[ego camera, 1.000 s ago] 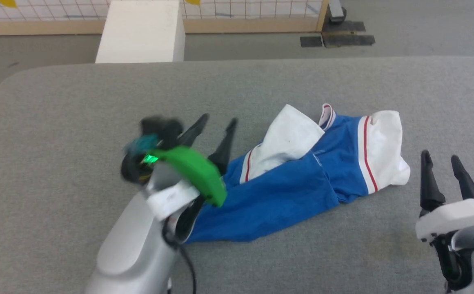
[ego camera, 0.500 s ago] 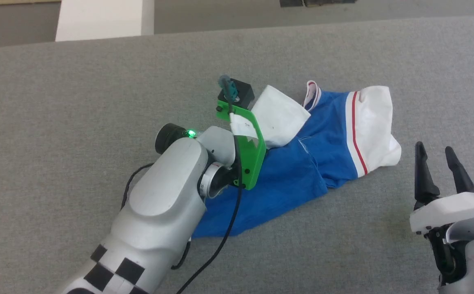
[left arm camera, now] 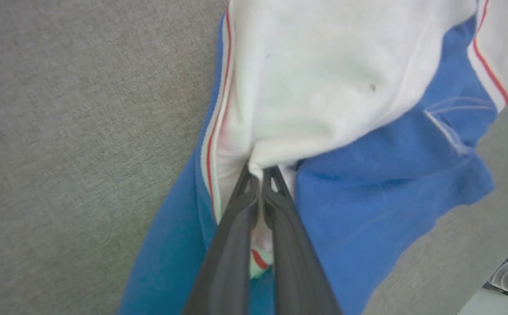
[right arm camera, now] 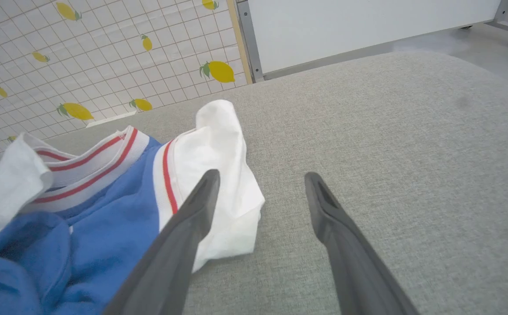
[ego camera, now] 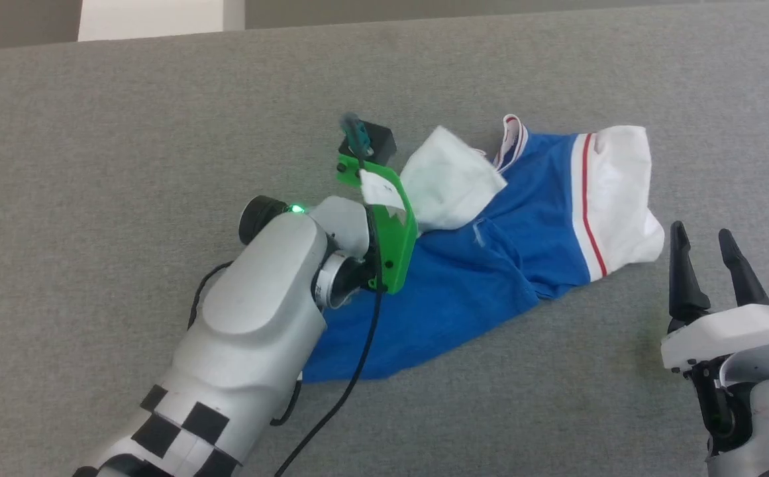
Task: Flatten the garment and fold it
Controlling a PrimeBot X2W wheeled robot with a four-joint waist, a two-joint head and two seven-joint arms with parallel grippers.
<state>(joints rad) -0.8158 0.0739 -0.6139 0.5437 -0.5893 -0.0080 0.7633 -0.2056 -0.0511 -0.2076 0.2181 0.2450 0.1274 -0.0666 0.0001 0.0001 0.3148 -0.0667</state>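
Left tool (left arm camera: pixel 260 173) is now clamped on the garment (ego camera: pixel 463 291). In the left wrist view its fingers are pinched together on a fold of the white sleeve (left arm camera: pixel 324 87), right beside the red-striped trim. A second ago that tool was spread open at the garment's left end, gripping nothing, so the grasp is new. The head camera has also tilted down since then, so the frame shift isn't cloth motion. The garment is at centre-right of the head view, bunched on the grey desk (ego camera: pixel 93 132). The blue body runs diagonally, the grabbed sleeve is folded over its middle, and the collar (ego camera: pixel 513 136) pokes up behind. The second sleeve (ego camera: pixel 619 185) is at the right end. The right tool (ego camera: pixel 701 230) sits at lower right, jaws apart and empty, just short of that second sleeve. Flattening looks barely started. Likely next: left pulls its sleeve out toward frame left to unroll the body, while right takes the far sleeve. The pinch is thin, so slip risk if it's yanked.
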